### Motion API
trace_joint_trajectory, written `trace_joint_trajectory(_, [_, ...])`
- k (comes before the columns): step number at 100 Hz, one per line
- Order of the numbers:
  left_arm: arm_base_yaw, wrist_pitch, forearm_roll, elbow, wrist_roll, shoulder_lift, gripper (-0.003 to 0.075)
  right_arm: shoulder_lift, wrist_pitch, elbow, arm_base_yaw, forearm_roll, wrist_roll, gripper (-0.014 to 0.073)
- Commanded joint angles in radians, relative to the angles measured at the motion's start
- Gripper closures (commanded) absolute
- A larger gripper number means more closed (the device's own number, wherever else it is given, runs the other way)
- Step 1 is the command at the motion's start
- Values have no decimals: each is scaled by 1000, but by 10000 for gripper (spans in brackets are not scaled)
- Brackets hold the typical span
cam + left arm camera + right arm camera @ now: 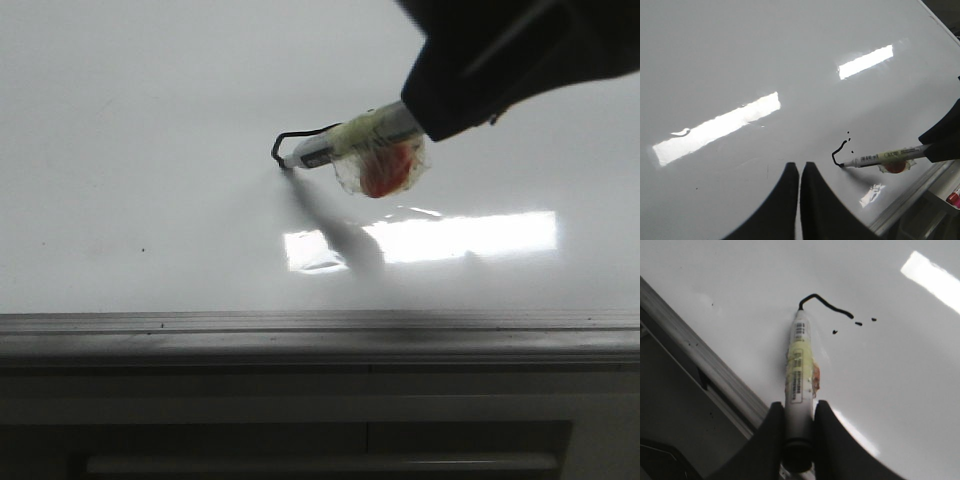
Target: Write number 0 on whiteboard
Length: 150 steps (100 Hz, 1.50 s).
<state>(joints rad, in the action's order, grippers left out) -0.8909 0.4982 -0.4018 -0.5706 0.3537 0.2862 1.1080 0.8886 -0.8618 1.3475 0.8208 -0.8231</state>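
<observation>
I am partway through the stroke: my right gripper (799, 432) is clamped on the marker (799, 372), fingers pressed against both sides of the barrel, and the tip touches the whiteboard (150, 120) at the end of a short black line. That line is the start of the number 0 (838, 151): a small hooked arc with a few stray dots beside it, nowhere near a closed loop. In the front view it lies toward the middle of the board, a little left of centre, with the bright glare patch (460, 236) nearer to me and the grey frame edge (300, 330) along the near side.

My left gripper (799, 172) is held well away from the drawn arc, its fingers together and holding nothing.

I judge the task barely begun. The next move calls for keeping steady tip pressure, since the dots suggest skipped contact, and sweeping the tip round in one curve back to where the line begins. Tape and something red (385, 168) cling to the barrel.
</observation>
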Motion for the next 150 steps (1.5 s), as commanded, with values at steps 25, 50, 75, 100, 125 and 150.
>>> trace_joint_trajectory(25, [1, -70, -4, -24, 10, 9, 740, -122, 178, -24, -1, -45, 40, 662])
trace_joint_trajectory(50, [1, -70, -4, -24, 10, 9, 740, -151, 202, -24, -1, 54, 31, 662])
trace_joint_trajectory(75, [1, -70, -4, -24, 10, 9, 740, -82, 60, -42, -41, 60, 31, 662])
trace_joint_trajectory(100, [1, -70, -4, -24, 10, 9, 740, 19, -14, -90, -42, 47, 31, 662])
trace_joint_trajectory(125, [1, -70, -4, -24, 10, 9, 740, -2, -43, -189, -12, 74, 68, 662])
trace_joint_trajectory(150, [1, -73, 6, -24, 10, 12, 739, -108, -72, -337, 63, 115, 136, 662])
